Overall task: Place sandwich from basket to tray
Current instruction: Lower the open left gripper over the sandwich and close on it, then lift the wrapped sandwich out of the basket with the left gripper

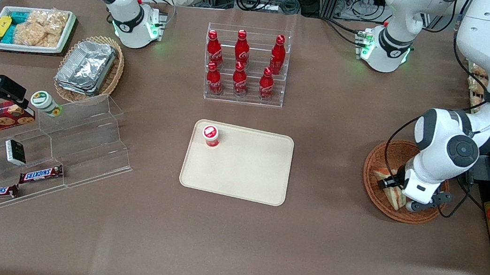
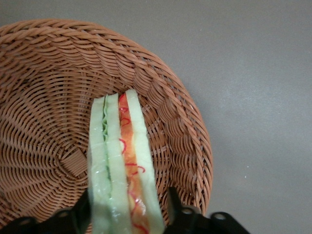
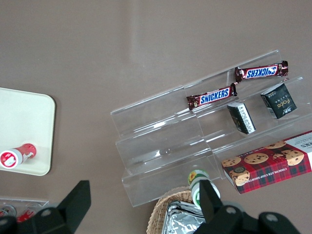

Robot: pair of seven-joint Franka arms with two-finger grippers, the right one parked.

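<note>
The sandwich (image 2: 124, 165) is on edge between the gripper's closing fingers inside the basket (image 2: 161, 87), just beside its rim.

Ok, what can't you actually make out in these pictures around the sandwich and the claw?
- Front view: the working arm's wrist covers part of the sandwich and part of the basket, so the claw tips are hidden.
- Left wrist view: the picture edge cuts off the sandwich's near end and the claw, but the fingertips are in frame.
- Neither view shows whether the sandwich is lifted off the basket floor.
</note>
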